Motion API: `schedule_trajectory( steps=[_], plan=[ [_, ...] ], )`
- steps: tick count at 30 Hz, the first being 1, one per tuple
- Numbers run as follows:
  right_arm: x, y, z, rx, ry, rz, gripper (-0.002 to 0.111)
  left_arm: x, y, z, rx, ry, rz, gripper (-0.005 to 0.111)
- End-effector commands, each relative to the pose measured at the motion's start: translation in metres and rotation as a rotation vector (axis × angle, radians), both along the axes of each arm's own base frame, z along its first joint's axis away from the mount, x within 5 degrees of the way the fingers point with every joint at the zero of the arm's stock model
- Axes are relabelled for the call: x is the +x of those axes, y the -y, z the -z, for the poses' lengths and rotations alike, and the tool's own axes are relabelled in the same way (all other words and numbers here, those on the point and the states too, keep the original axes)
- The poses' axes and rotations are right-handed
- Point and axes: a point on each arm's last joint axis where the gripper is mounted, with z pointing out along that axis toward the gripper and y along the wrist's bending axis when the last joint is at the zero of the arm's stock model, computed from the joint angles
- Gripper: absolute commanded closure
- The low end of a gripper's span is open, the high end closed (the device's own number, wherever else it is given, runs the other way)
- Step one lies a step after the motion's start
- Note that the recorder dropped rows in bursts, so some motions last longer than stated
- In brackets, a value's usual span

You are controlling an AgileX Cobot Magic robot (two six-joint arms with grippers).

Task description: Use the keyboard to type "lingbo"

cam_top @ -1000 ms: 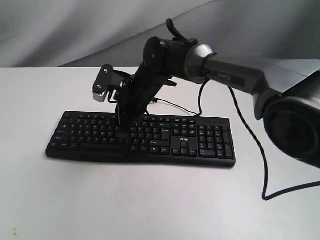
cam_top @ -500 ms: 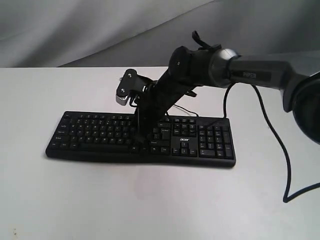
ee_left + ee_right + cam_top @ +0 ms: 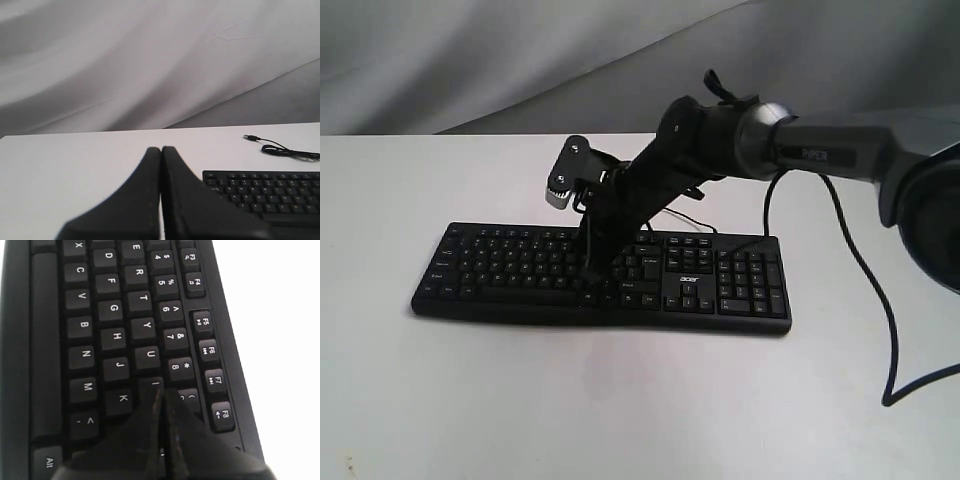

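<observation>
The black keyboard [image 3: 500, 265] lies across the white table, number pad to the right. My right gripper [image 3: 592, 276] reaches down onto its letter block, fingers pressed together and holding nothing. In the right wrist view the shut tips [image 3: 162, 391] sit at the I key [image 3: 156, 383], with K and the 9 key on either side. My left gripper [image 3: 161, 149] is shut and empty, held level well back from the keyboard, which lies ahead to the right. The left arm does not show in the exterior view.
The keyboard's thin USB cable [image 3: 280, 149] lies loose on the table behind it, plug unconnected. A black arm cable [image 3: 865, 290] droops onto the table at the right. Grey cloth [image 3: 470, 60] hangs behind the white table [image 3: 620, 400].
The right arm swung to the right along the letter rows, then eased slightly back left; its shut tips now rest further right than one second ago.
</observation>
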Motion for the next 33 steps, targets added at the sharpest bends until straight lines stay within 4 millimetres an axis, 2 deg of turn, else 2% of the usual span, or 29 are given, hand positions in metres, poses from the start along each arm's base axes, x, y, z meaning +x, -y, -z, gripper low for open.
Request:
schedule_trajectory(
  steps=[1,14,18,22,25,29,31,33],
  plan=[
    [0.0,0.001,0.003,0.001,-0.002,0.001,0.108,0.0,0.0,0.001,0.0,0.009,0.008,0.106],
    [0.0,0.001,0.006,-0.008,-0.008,-0.01,0.108,0.0,0.0,0.001,0.0,0.009,0.008,0.106],
    [0.0,0.002,0.016,-0.023,-0.014,-0.011,0.108,0.0,0.0,0.001,0.0,0.009,0.008,0.106],
    [0.001,0.004,0.011,-0.021,-0.011,-0.014,0.108,0.0,0.0,0.001,0.0,0.009,0.008,0.106],
    [-0.002,0.004,-0.008,-0.013,0.006,-0.033,0.108,0.0,0.0,0.001,0.0,0.009,0.008,0.106],
    [-0.018,0.002,-0.046,-0.005,-0.017,-0.083,0.108,0.0,0.0,0.001,0.0,0.009,0.008,0.106],
    [-0.029,0.0,-0.066,-0.069,-0.004,-0.075,0.108,0.0,0.0,0.001,0.0,0.009,0.008,0.106],
    [-0.055,-0.004,-0.094,-0.112,0.059,-0.008,0.108,0.0,0.0,0.001,0.0,0.009,0.008,0.106]
  ],
)
